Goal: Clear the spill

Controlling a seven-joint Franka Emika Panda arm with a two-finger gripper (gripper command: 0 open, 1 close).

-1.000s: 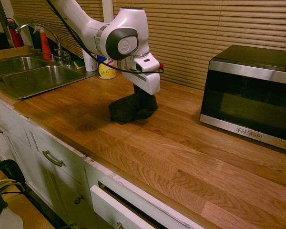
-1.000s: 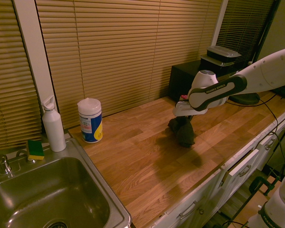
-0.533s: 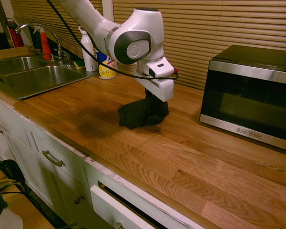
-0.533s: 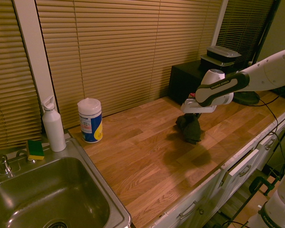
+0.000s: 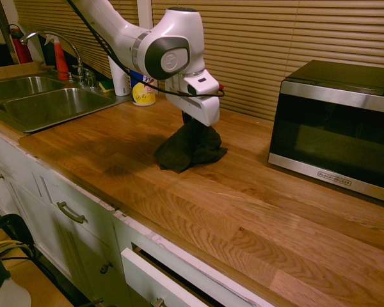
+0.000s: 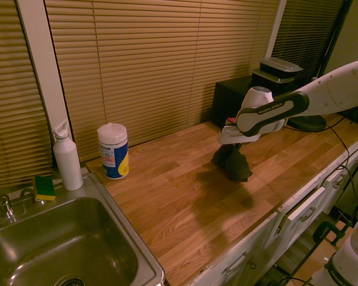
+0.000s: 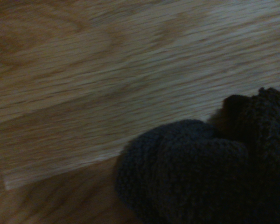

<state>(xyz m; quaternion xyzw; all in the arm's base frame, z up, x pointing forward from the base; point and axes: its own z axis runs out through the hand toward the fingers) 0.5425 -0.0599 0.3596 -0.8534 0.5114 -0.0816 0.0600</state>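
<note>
Countertop (image 5: 262, 204): jaws (image 5: 191, 119) shut on cloth (image 5: 187, 148).

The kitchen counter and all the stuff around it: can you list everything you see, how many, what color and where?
cloth: 1, dark grey-black, on the counter under the gripper
counter: 1, brown wood, along the blinds
microwave: 1, black and silver, on the counter
food containers: 2, black, stacked on the microwave
wipes tub: 1, white, blue and yellow, beside the sink
white bottle: 1, sink's rim
sponge: 1, green and yellow, sink's rim
spray bottle: 1, red, behind the sink
sink: 1, silver, set in the counter
blinds: tan, behind the counter
arm: 1, white and grey, over the counter
gripper: 1, white, shut on the cloth
</note>
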